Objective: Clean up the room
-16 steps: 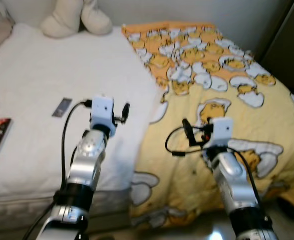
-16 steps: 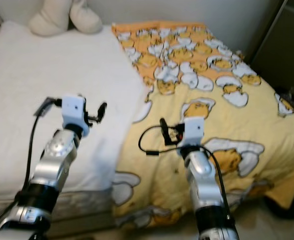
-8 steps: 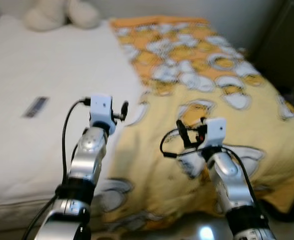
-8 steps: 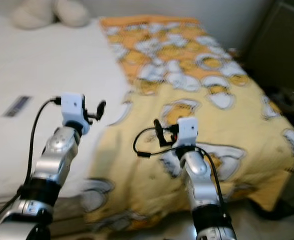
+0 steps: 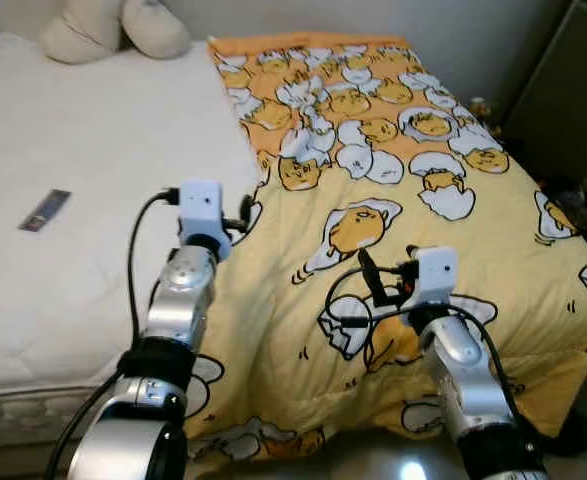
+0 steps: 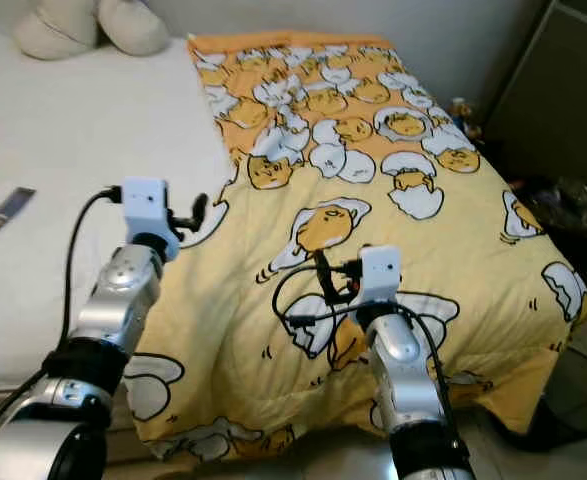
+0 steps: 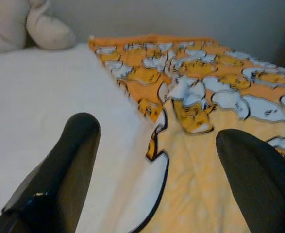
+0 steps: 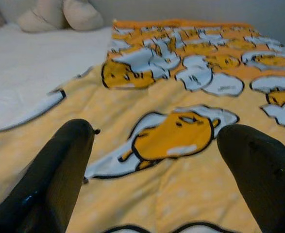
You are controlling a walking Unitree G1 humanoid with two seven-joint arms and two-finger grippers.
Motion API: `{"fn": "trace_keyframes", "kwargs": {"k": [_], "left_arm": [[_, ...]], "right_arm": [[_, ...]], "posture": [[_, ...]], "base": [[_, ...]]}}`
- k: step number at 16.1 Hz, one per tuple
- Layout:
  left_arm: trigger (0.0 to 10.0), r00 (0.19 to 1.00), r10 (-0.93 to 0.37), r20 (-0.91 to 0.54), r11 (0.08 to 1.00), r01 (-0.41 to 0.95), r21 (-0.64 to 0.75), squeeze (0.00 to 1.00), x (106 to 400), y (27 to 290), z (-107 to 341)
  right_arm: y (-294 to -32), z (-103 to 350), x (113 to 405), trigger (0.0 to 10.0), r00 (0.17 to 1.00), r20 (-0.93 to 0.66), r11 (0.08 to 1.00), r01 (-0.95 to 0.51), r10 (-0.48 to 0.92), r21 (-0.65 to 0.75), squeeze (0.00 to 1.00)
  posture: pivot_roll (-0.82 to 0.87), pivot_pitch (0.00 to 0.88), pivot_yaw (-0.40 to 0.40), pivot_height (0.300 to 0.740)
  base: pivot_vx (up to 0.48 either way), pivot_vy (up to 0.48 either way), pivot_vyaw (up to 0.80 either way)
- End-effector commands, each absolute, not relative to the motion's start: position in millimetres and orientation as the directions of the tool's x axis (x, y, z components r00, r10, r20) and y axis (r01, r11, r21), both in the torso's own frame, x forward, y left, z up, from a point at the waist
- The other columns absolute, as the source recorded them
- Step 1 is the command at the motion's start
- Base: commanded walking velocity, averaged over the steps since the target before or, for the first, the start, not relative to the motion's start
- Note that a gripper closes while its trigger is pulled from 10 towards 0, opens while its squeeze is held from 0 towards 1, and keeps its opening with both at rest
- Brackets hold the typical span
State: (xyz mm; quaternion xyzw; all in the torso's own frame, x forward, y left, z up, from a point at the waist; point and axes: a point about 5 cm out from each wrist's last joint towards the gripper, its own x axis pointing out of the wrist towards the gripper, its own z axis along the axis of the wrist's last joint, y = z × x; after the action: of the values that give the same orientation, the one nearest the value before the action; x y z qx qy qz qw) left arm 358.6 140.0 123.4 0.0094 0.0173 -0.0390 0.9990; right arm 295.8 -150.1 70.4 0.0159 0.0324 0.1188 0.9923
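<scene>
A white bed point(image 5: 93, 150) carries a yellow blanket point(image 5: 393, 170), plush toy point(image 5: 113, 25) and remote point(image 5: 45, 210).

The blanket point(image 5: 393, 190) is yellow, shading to deeper orange at its far end, and printed all over with white egg shapes holding orange-yellow yolk figures, each outlined in black. The bed point(image 5: 93, 160) beside it on the left shows a plain white quilted sheet. A small dark rectangular object point(image 5: 45, 210) with pale markings lies on that white surface at the left. The two legs of a cream-coloured plush toy sit at the far end. Both arms are silver with black joints, black cables and white camera blocks; the left tool point(image 7: 152, 170) and right tool point(image 8: 157, 170) have black fingers. The cabinet point(image 5: 568, 95) at far right is dark.
</scene>
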Motion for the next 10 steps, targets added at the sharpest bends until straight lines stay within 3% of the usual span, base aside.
{"fn": "trace_keyframes", "kwargs": {"k": [1,3,10], "left_arm": [[10.0,0.996,-0.09,-0.009,0.996,0.09,0.012,0.0,360.8,136.1,129.1],[10.0,0.996,-0.094,-0.008,0.995,0.094,0.009,0.0,360.1,135.1,128.2],[10.0,0.99,-0.137,-0.024,0.99,0.138,0.015,0.0,359.2,133.9,125.2]], "right_arm": [[-151.2,79.5,300.4,10.0,0.969,-0.031,0.969,-0.246,0.247,0.017,0.0],[-152.7,78.8,301.0,10.0,0.971,-0.035,0.971,-0.236,0.237,0.017,0.0],[-150.2,72.4,296.0,10.0,0.965,-0.061,0.967,-0.254,0.254,0.014,0.0]], "posture": [[0.02,0.0,-0.029,0.74],[0.02,0.0,-0.033,0.74],[0.02,0.0,-0.032,0.74]], "base": [[0.442,0.0,0.68],[0.452,0.0,0.6],[0.48,0.0,0.0]]}}
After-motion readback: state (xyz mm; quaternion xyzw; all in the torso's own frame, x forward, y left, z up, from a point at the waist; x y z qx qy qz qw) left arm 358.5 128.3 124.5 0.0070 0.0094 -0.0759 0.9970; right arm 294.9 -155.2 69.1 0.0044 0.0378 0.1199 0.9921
